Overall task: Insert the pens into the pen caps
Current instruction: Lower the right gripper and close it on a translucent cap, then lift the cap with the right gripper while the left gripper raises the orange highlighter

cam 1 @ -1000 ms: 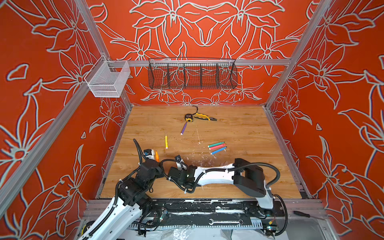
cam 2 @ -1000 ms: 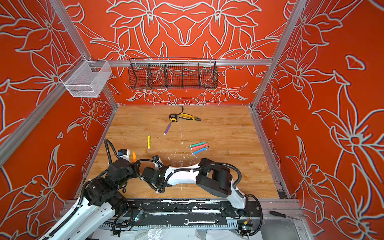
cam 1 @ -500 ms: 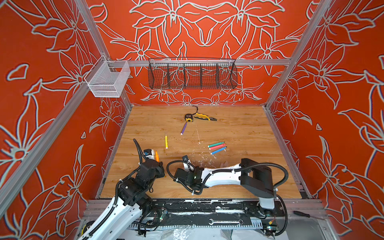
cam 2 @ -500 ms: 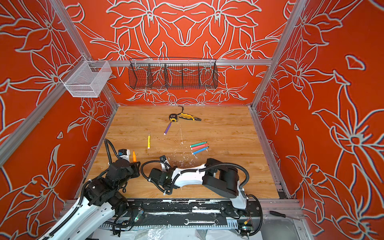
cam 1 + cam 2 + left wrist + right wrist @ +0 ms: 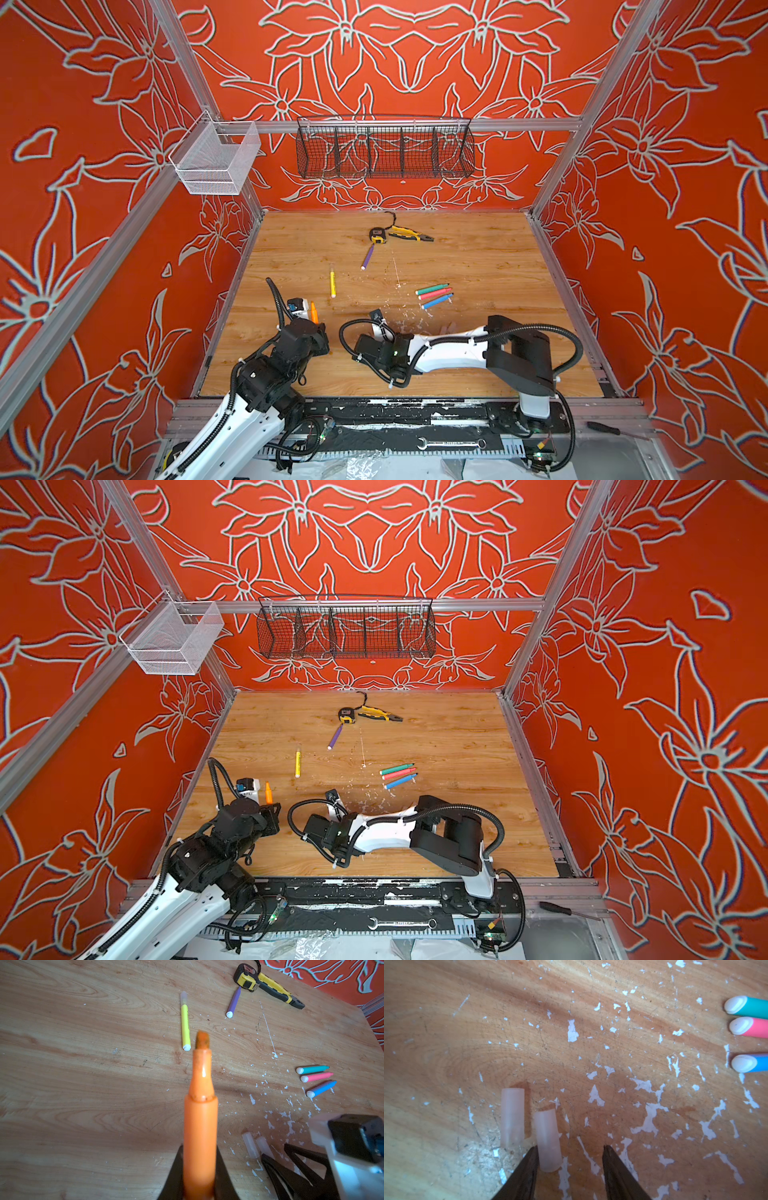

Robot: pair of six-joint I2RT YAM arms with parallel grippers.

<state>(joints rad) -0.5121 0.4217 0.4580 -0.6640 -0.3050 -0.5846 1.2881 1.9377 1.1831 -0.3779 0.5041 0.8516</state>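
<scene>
Your left gripper (image 5: 199, 1159) is clenched on the orange pen (image 5: 200, 1126), grasping it low on the barrel. The bare felt tip sticks straight out ahead of the gripper, uncapped.

Your right gripper (image 5: 570, 1147) is released: jaws apart, low over the surface (image 5: 446, 1022). Can't tell whether the tips touch it. One pen cap (image 5: 548, 1140) lies flat between the jaws, touching the inner face of one finger (image 5: 527, 1169), with a clear gap to the other finger, so it isn't gripped. The second pen cap (image 5: 512, 1116) lies just outside that same finger, just beside the first and roughly parallel to it. White flecks (image 5: 572, 1030) are scattered over the surface around both.

Ahead of the right gripper and off to one side, the green pen (image 5: 749, 1007), pink pen (image 5: 751, 1027) and blue pen (image 5: 751, 1062) lie side by side, whitish ends toward the gripper. Green and pink are nearly touching; blue is slightly apart.

Ahead of the left gripper, near it, lies the yellow pen (image 5: 185, 1026) with a clear cap (image 5: 183, 997) on its far end. Farther out is the purple pen (image 5: 233, 1002), its far end right by the tape measure (image 5: 246, 977), with the pliers (image 5: 278, 994) just beside that.
</scene>
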